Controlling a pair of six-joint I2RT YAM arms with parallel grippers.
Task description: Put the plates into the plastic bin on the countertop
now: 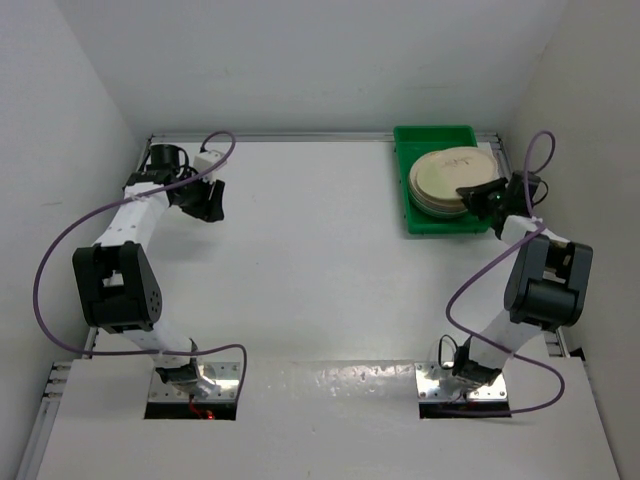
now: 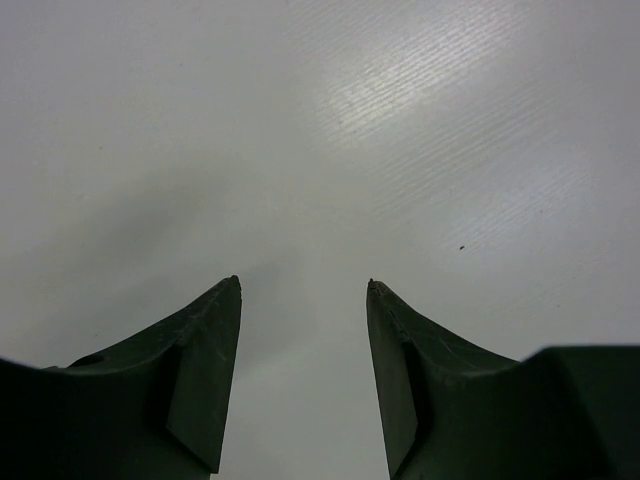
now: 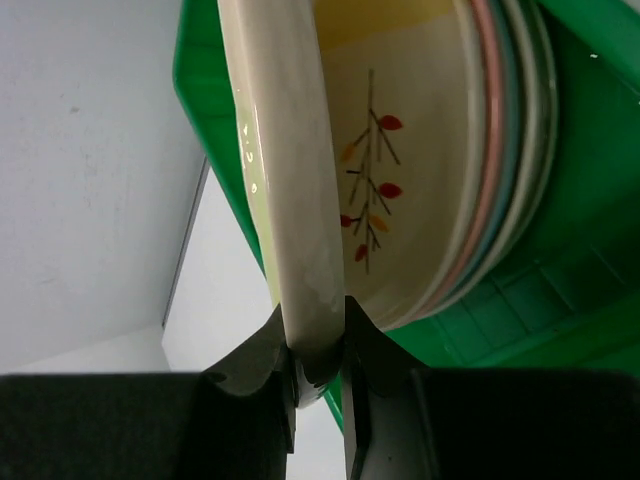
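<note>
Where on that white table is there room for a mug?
Bare: the wide middle of the countertop, between the left fingers and the plastic bin, and the strip between the arm bases. Crowded: the far right corner, where the bin holds stacked plates and the right fingers grip another.

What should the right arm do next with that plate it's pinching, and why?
Probably lower it a little, then open. The right gripper pinches the held plate by its rim, tilted over the stack already in the green bin.
</note>
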